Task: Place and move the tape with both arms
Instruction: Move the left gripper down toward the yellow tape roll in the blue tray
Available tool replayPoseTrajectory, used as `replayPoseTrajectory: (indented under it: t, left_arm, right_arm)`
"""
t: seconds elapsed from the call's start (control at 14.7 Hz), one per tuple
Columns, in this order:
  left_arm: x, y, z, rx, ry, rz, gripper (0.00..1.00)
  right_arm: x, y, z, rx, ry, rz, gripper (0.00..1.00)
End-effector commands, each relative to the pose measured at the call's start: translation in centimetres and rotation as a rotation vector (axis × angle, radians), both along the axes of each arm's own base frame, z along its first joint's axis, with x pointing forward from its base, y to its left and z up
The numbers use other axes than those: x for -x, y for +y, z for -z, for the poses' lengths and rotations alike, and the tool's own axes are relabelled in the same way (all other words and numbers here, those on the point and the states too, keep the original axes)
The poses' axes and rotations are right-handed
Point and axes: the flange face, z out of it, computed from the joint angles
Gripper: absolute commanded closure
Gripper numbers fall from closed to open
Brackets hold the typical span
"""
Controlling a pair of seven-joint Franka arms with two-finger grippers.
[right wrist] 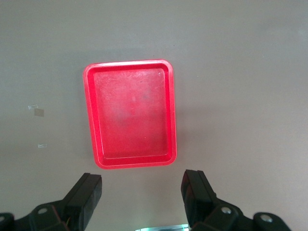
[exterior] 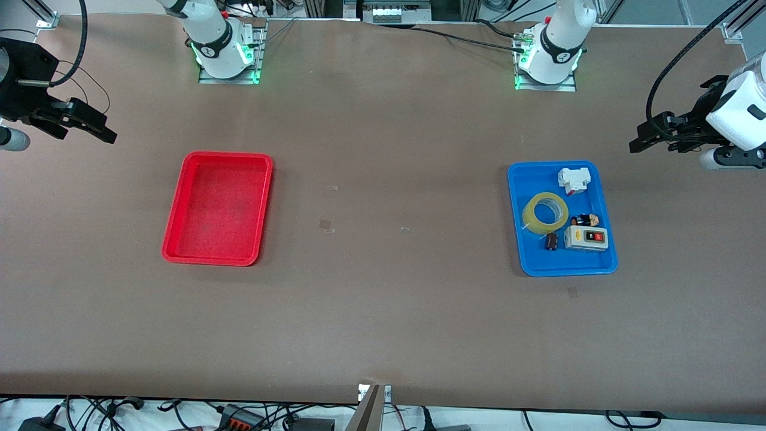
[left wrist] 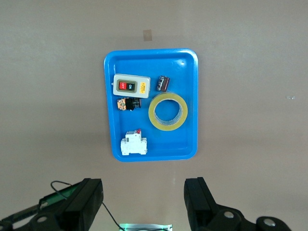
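Note:
The tape, a yellow-amber ring, lies flat in the blue tray toward the left arm's end of the table. The left wrist view looks straight down on the tape and the blue tray. My left gripper hangs high over the bare table beside that tray, open and empty. My right gripper hangs high over the right arm's end of the table, open and empty. The right wrist view shows the red tray with nothing in it.
Beside the tape in the blue tray lie a white-grey switch box, a white breaker, a small dark cylinder and a small black part. The red tray sits toward the right arm's end. Small scraps dot the table's middle.

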Motion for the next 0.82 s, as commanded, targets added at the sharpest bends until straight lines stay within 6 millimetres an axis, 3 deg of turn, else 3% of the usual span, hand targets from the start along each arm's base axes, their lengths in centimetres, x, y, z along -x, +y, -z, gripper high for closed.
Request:
replayPoseTrajectory:
  t: [0.0,0.55,0.75]
  left_arm:
    - [0.7,0.0,-0.4,0.024,-0.013,0.011,0.00]
    - [-0.3,-0.4,0.5,0.027,-0.020,0.013,0.00]
    - [-1.4,-0.7,3.7,0.017,0.045,-0.016,0.00]
  right_arm:
    - [0.5,0.2,-0.6,-0.016,-0.006,-0.015,0.01]
    - [0.4,0.2,-0.6,-0.016,-0.009,-0.015,0.01]
    - [0.4,0.2,-0.6,-0.015,-0.007,-0.017,0.01]
